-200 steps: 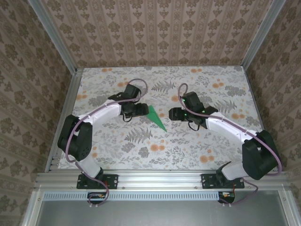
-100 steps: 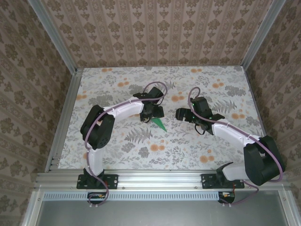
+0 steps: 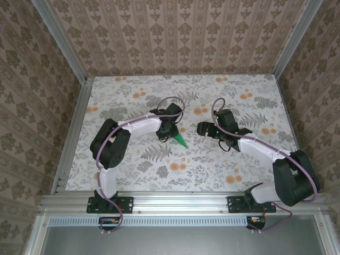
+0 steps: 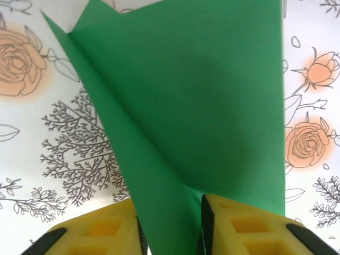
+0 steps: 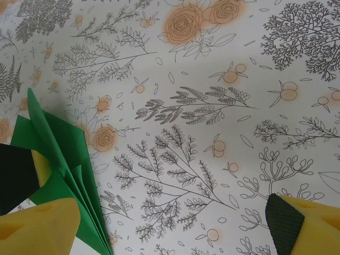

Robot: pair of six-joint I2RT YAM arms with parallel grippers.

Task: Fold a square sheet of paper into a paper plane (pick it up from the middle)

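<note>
Our left gripper is closing its two yellow fingers around the green paper plane (image 4: 202, 106) on the flowery table (image 4: 32, 133). We see the plane near the middle of the table, its tip pointing toward the near edge. Our right gripper (image 5: 167, 220) sits close by, its fingers spread wide apart.
</note>
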